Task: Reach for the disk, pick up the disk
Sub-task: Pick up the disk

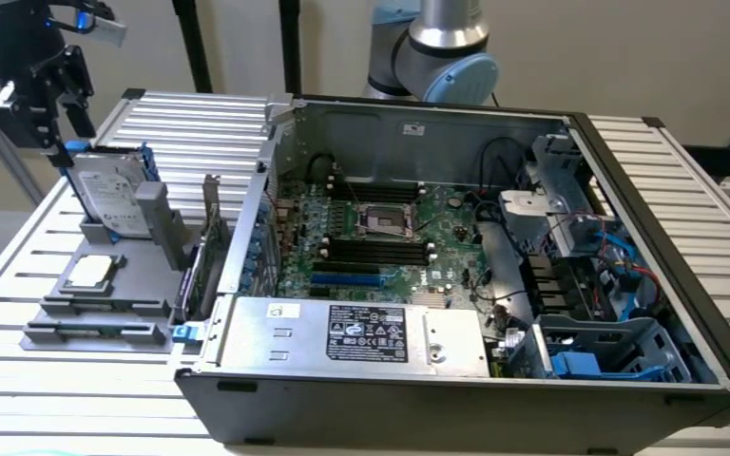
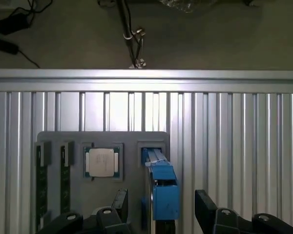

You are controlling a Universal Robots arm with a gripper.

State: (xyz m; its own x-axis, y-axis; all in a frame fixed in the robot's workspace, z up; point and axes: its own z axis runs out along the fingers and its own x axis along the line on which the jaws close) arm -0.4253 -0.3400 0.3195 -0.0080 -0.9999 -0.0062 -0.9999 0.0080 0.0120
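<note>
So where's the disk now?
The disk stands on edge in the grey holder at the exterior view's left, beside the computer case, just under the open gripper.

The disk (image 1: 109, 195) stands on edge in the holder (image 1: 50, 313) on the table (image 1: 35, 418), at the exterior view's left of the computer case (image 1: 467, 404) (the chip (image 1: 94, 271) lies nearer the camera), with the gripper (image 1: 67, 138) just above.
</note>
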